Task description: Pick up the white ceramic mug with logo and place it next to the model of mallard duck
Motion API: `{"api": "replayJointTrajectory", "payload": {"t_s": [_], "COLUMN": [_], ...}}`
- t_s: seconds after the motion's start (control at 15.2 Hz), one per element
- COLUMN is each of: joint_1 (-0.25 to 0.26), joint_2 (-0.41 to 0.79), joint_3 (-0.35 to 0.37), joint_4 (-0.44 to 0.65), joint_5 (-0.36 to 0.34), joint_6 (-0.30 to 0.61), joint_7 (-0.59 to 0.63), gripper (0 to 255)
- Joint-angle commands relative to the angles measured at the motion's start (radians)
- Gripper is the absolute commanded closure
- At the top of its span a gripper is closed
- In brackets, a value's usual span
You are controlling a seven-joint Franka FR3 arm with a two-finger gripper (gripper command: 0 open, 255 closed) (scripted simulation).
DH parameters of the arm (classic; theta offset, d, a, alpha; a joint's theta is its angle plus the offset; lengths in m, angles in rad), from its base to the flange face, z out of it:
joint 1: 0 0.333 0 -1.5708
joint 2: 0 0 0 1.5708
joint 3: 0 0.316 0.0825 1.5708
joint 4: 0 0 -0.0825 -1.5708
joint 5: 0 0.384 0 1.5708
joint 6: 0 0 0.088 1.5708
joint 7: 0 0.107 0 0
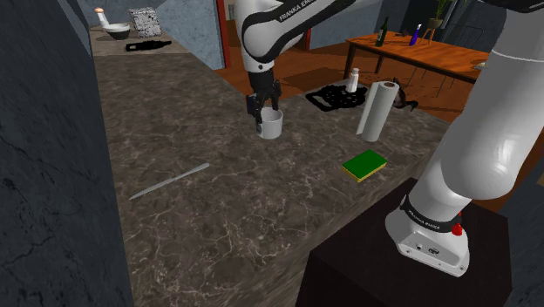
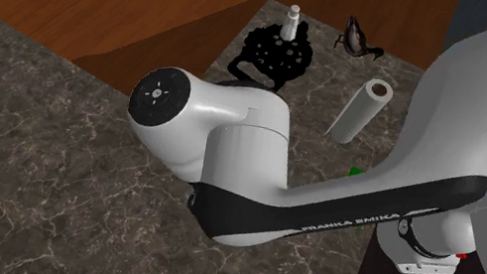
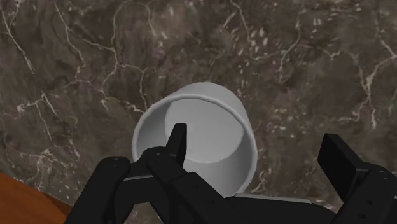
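The plain white mug stands upright on the dark marble counter; no logo shows on it. My gripper is down at its rim, open. In the wrist view one finger reaches inside the mug, while the other finger stands well outside its wall. Neither visibly clasps it. The dark mallard duck model sits behind a paper roll toward the shoulder view's right, and near the counter's far edge in the second exterior view.
An upright paper roll stands between mug and duck. Beside them lies a black perforated mat with a small white bottle. A green sponge and a thin grey rod lie nearer. My stand is at lower right.
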Motion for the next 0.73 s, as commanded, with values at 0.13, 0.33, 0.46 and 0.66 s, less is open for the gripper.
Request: {"api": "replayJointTrajectory", "payload": {"t_s": [0.13,0.33,0.46,0.66], "joint_1": [0.004,0.004,0.003,0.003], "joint_2": [0.104,0.116,0.126,0.134], "joint_3": [0.002,0.0,0.0,-0.001], "joint_4": [0.078,0.052,0.036,0.024], "joint_5": [-0.005,-0.008,-0.01,-0.011], "joint_6": [0.033,0.071,0.097,0.116], "joint_7": [0.008,0.01,0.011,0.012], "gripper": [0,0,0,0]}}
